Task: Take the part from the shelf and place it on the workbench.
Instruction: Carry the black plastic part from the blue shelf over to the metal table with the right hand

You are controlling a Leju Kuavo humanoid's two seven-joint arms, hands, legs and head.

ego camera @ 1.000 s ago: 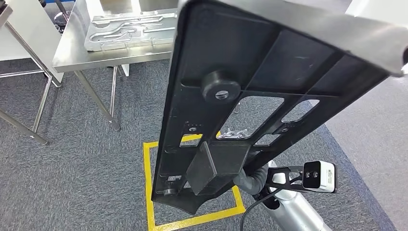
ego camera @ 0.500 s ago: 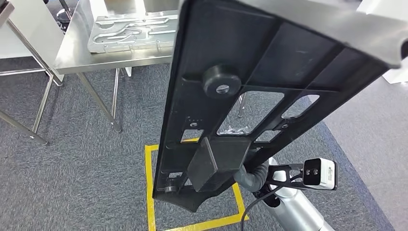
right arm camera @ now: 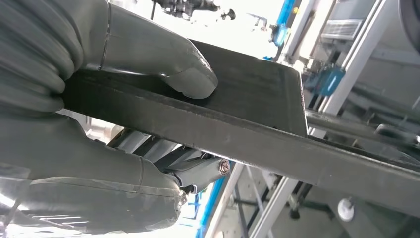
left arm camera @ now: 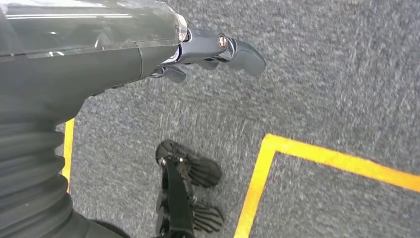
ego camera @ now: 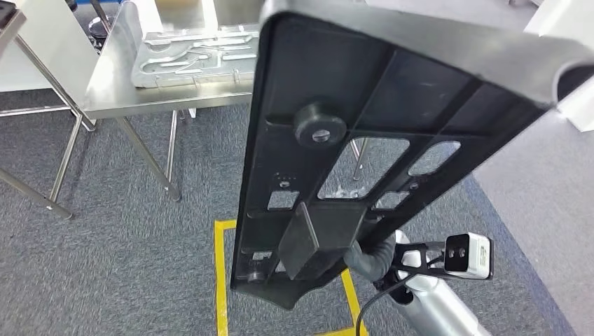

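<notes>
My right hand [right arm camera: 124, 114] clamps the part [ego camera: 364, 140] by its lower edge, thumb above, fingers beneath, so it stands upright before me, short of the workbench [ego camera: 112, 91]; my left hand [left arm camera: 213, 49] hangs slack, holding nothing.

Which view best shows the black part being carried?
The head view: the black part shows nearly whole, ribs, cutouts and round boss. The right wrist view shows just an edge, clamped by the right hand. The left wrist view faces carpet.
</notes>
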